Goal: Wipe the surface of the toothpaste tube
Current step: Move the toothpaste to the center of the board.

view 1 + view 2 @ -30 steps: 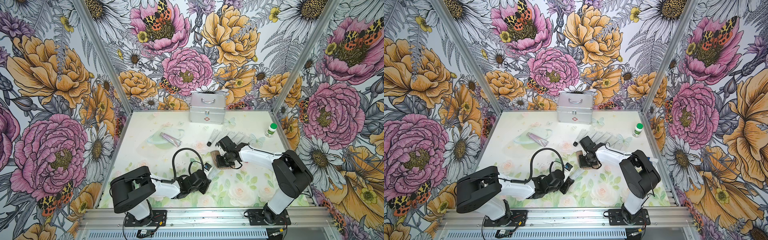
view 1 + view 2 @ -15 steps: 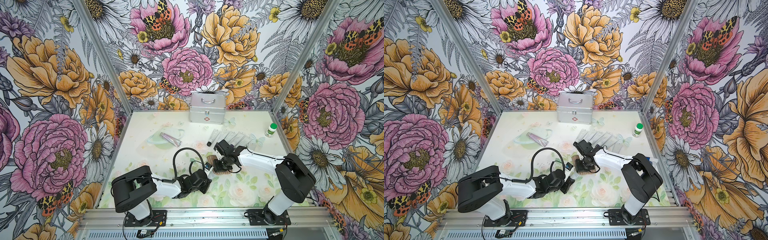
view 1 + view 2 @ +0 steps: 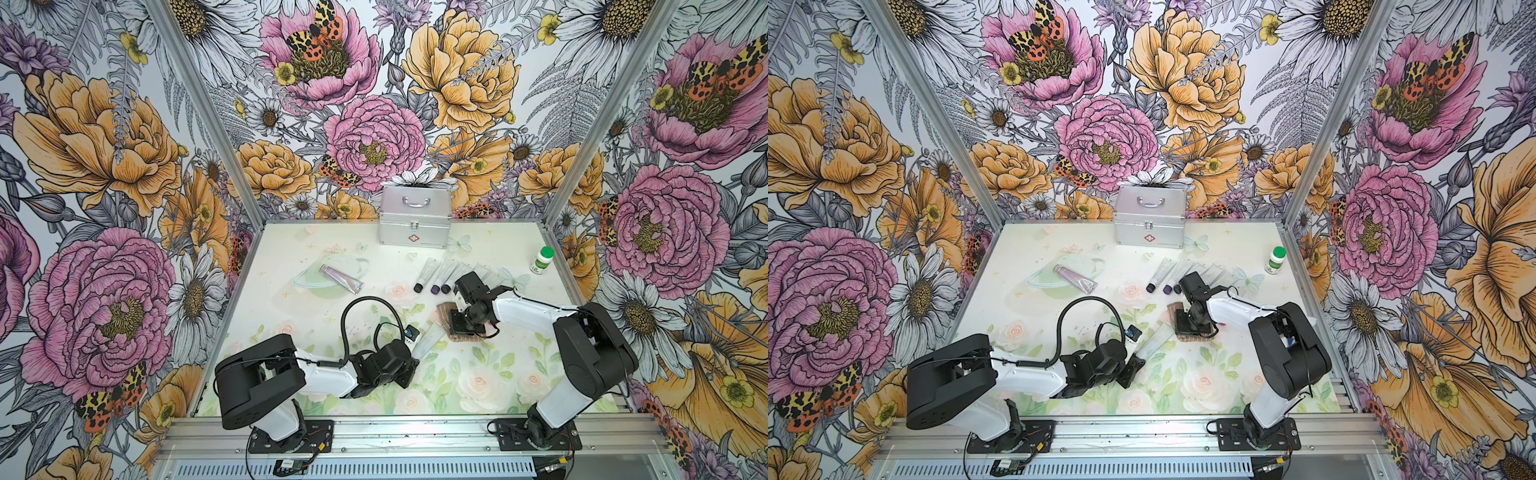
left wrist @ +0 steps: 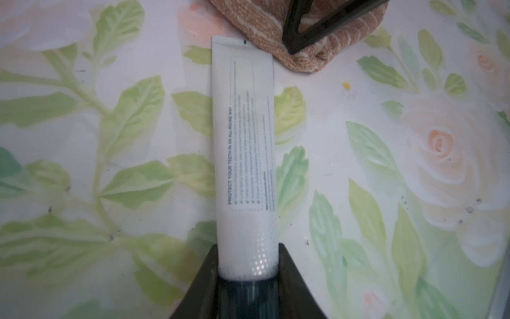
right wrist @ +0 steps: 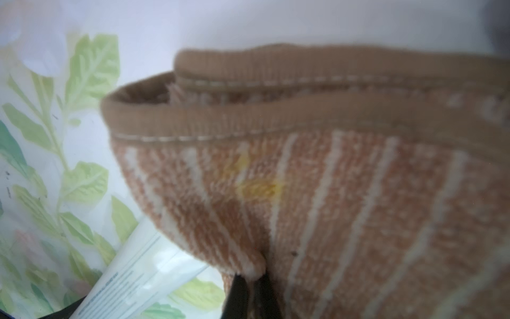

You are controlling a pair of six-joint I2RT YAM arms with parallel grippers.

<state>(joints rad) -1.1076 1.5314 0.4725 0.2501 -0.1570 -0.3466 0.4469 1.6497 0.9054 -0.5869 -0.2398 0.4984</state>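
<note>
Two arms meet near the middle of the floral surface (image 3: 478,386). The left pincer (image 4: 247,273) is clenched on the dark cap end of the white toothpaste tube (image 4: 244,138). The tube lies flat on the surface, printed side up, with its crimped end pointing toward the right arm. The right pincer (image 5: 251,281) is clenched on a fold of a brown-and-white cloth (image 5: 331,193). The cloth's edge meets the tube's crimped end, but whether it presses on the tube cannot be told. A small yellow mark (image 5: 259,187) shows on the cloth's pile. In both top views the tube lies between the two pincers. Well apart, toward the back of the surface, are a silver case (image 3: 414,224), a row of tubes (image 3: 436,274), a pink tube (image 3: 340,277) and a green-capped bottle (image 3: 543,260).
</note>
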